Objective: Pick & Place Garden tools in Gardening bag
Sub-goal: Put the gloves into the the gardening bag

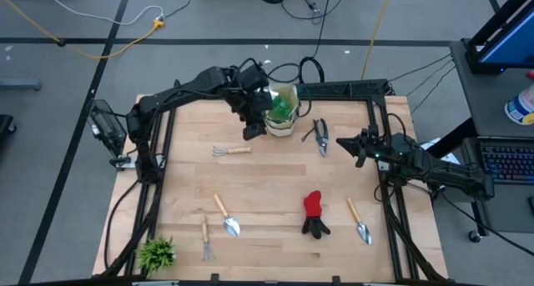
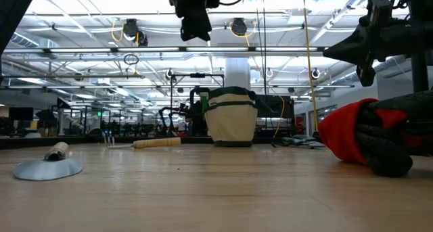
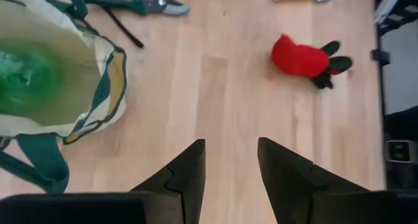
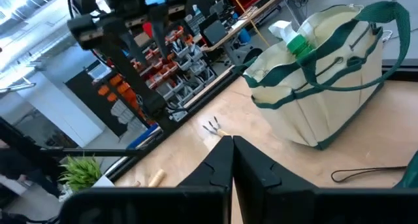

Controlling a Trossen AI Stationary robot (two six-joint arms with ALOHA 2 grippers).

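From above, the gardening bag (image 1: 282,111) stands at the far edge of the table (image 1: 275,182) with the green spray bottle (image 1: 283,109) already inside it, so I'd say one item is packed and most of the job is left. The left gripper (image 1: 254,129) hangs just beside the bag, on the hand-rake side. Still out on the wood: a small hand rake (image 1: 229,151), the pruning shears (image 1: 320,134), the red-and-black glove (image 1: 314,213), two trowels (image 1: 227,218) (image 1: 360,221) and a second rake (image 1: 206,238). The spiky plant (image 1: 156,253) sits at the near left corner. The right gripper (image 1: 351,143) waits near the shears.

From table height, the bag (image 2: 231,117) stands upright in the middle distance, the glove (image 2: 369,134) looms close on the right, and a trowel blade (image 2: 47,166) lies on the left. The left gripper (image 2: 195,15) hangs high above.

Through the left wrist camera, its fingers (image 3: 186,175) are spread apart and hold nothing; the bag's rim (image 3: 108,74) shows green inside, with shears (image 3: 134,2) and glove (image 3: 304,57) beyond.

Through the right wrist camera, the right fingers (image 4: 219,165) are pressed together, empty; the bottle's white trigger (image 4: 282,32) pokes out of the bag (image 4: 326,80).

I can read no brand or writing anywhere.
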